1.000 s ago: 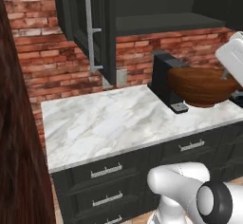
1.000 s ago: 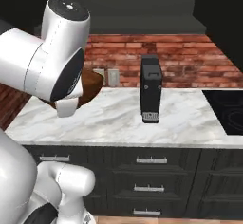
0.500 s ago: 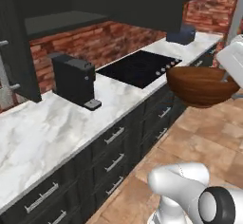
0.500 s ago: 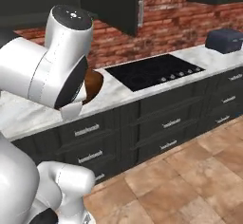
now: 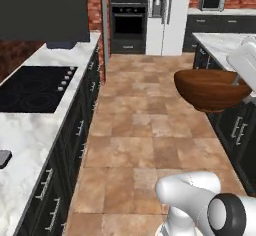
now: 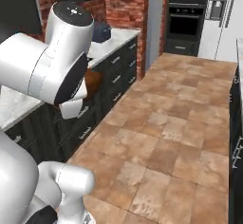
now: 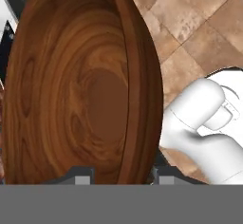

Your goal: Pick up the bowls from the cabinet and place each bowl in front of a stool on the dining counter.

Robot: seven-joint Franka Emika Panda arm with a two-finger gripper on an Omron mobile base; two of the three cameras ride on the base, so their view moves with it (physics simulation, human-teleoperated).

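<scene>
The gripper (image 7: 121, 178), its fingers well apart, pinches the rim of the wooden bowl (image 5: 212, 90), carried level over the floor, with the dining counter (image 5: 220, 42) at one o'clock.

The dark brown wooden bowl (image 5: 212, 89) (grain swirling across its inside) hangs upright in the air above the tiled floor (image 5: 145, 130), its rim clamped in the hand (image 7: 121, 176).
</scene>
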